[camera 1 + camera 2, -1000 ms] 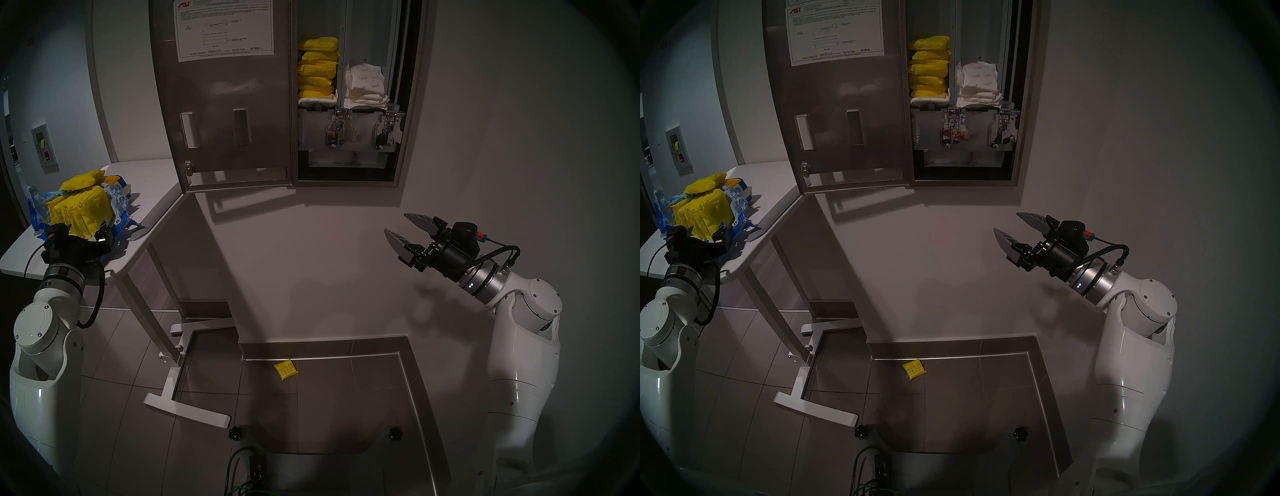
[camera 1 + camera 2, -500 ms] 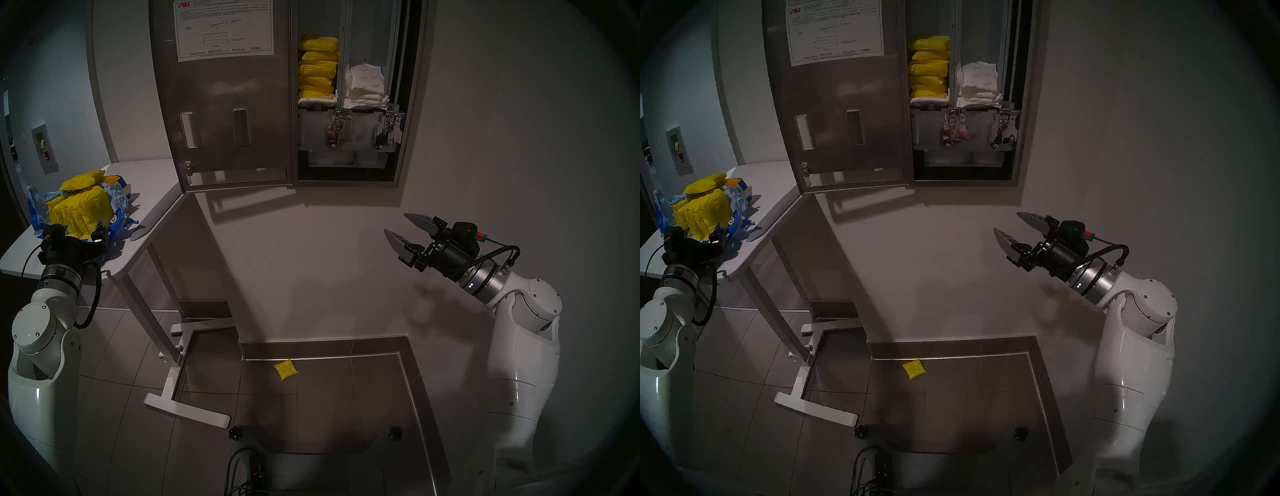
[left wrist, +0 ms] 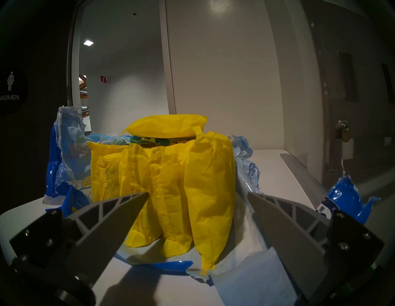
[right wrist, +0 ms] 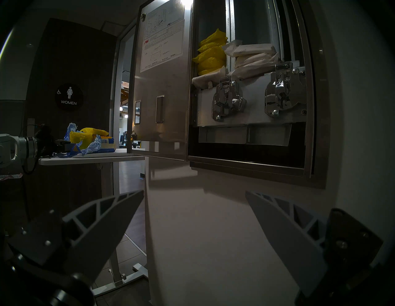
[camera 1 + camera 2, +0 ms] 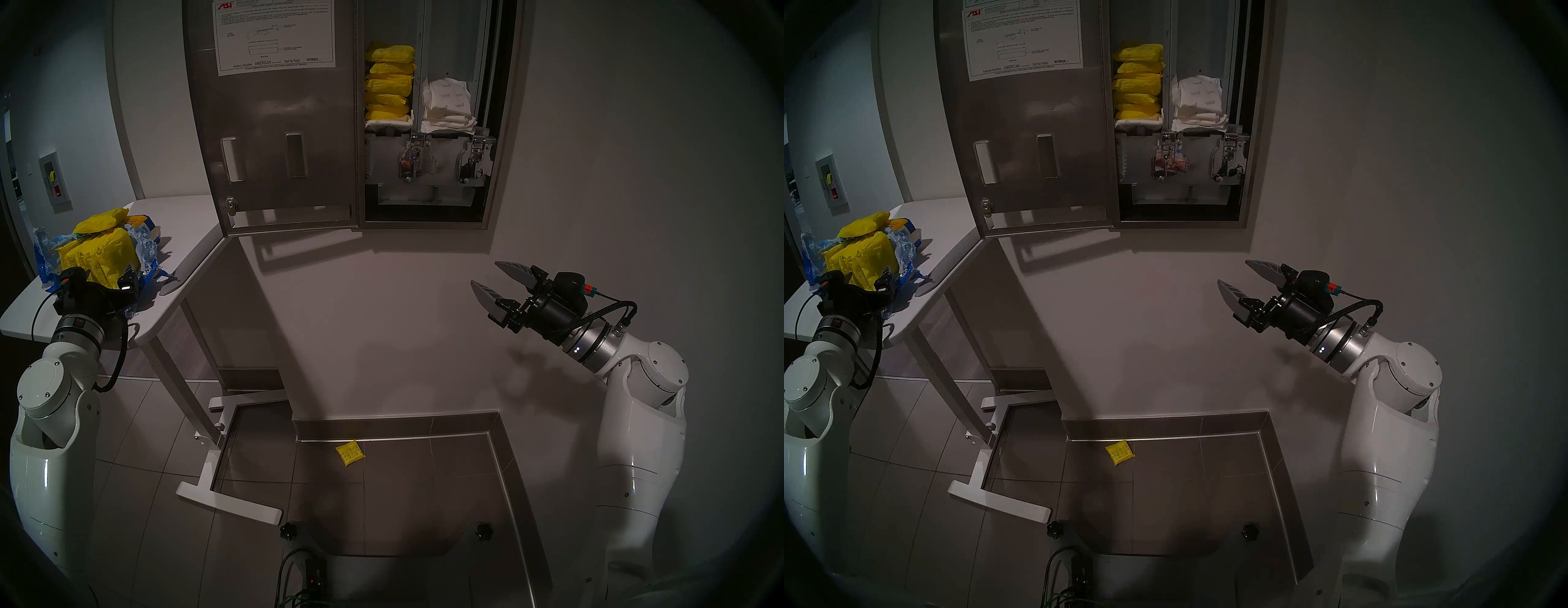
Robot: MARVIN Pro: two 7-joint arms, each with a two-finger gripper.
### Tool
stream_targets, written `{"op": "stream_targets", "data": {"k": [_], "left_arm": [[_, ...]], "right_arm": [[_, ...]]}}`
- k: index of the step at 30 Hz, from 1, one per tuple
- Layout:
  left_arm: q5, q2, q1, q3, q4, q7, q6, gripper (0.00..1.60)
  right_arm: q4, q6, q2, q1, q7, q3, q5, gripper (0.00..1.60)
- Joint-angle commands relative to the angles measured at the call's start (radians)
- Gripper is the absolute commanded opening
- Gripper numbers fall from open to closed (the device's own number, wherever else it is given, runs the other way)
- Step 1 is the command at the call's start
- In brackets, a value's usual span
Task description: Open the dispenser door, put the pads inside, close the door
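Note:
The dispenser door stands swung open to the left, its instruction sheet facing me. Yellow pads are stacked in the cabinet's left column. More yellow pads stand upright in a torn blue bag on the white table. My left gripper is open right in front of these pads, one finger on either side of the right-hand packets. My right gripper hangs open and empty below the cabinet, near the wall. One yellow pad lies on the floor.
White-wrapped pads fill the cabinet's right column above two chrome mechanisms. The table's white legs and foot stand on the tiled floor at the left. My base with cables is at the bottom.
My left gripper has edged slightly forward and right toward the pads on the table. The right arm and the door have not moved.

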Motion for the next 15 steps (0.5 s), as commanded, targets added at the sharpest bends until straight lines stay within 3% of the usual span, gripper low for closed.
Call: {"op": "stream_targets", "data": {"k": [1,15], "left_arm": [[-0.006,0.010,-0.009,0.001,0.017,-0.009,0.002,1.60],[-0.029,0.000,0.031,0.006,-0.034,-0.045,0.012,1.60]], "right_arm": [[-0.026,0.001,0.002,0.025,0.001,-0.002,0.009,1.60],[-0.026,0.001,0.002,0.025,0.001,-0.002,0.009,1.60]]}}
